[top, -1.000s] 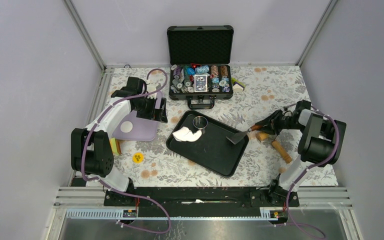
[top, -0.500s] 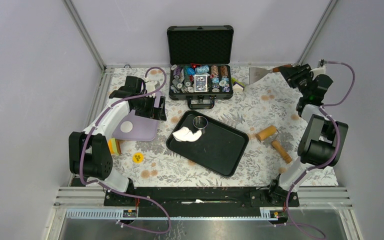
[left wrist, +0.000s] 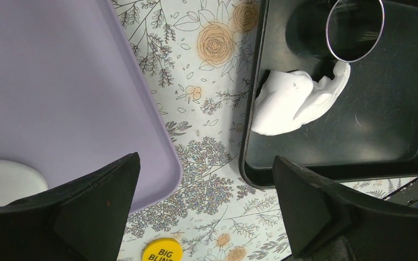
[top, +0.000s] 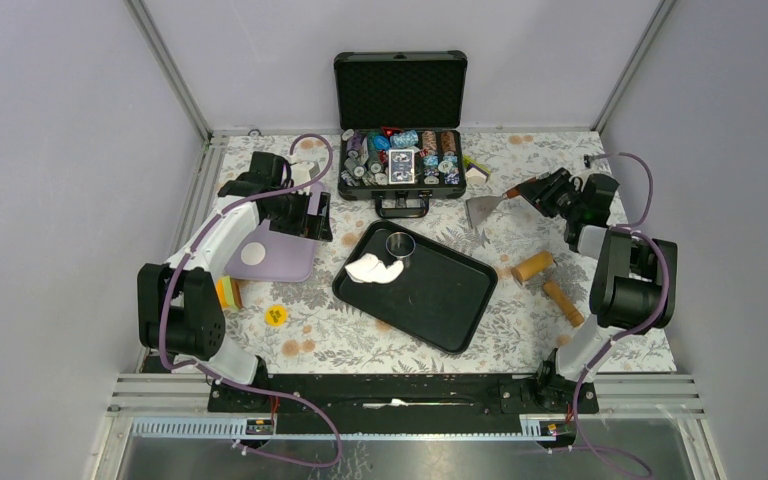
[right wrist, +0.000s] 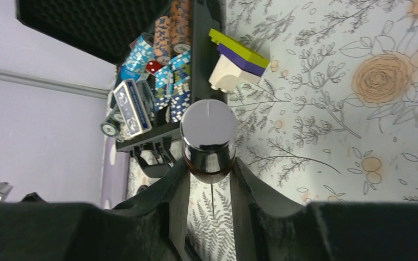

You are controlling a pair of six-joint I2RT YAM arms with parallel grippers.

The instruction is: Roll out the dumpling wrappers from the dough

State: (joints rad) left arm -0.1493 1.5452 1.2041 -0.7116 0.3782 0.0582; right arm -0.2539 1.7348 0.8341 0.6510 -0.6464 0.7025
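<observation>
Dough (top: 373, 268) seen crumpled in black tray (top: 440, 290), near its left corner, touching steel ring cutter (top: 400, 245). Dumpling wrapper (top: 252, 254) laid on purple board (top: 290, 262). Left gripper (left wrist: 206, 163) spread wide, empty. Right gripper (right wrist: 209, 163) pinched on scraper (top: 488, 207): blade shown only overhead, metal handle cap (right wrist: 209, 128) only in wrist view.

You had one dough scrap (top: 373, 268), one wrapper (top: 252, 254), one ring cutter (top: 399, 244), one black tray (top: 440, 300), one purple board (top: 285, 262), one rolling pin (top: 548, 283), one scraper (top: 485, 210) and one yellow chip (top: 276, 316).
</observation>
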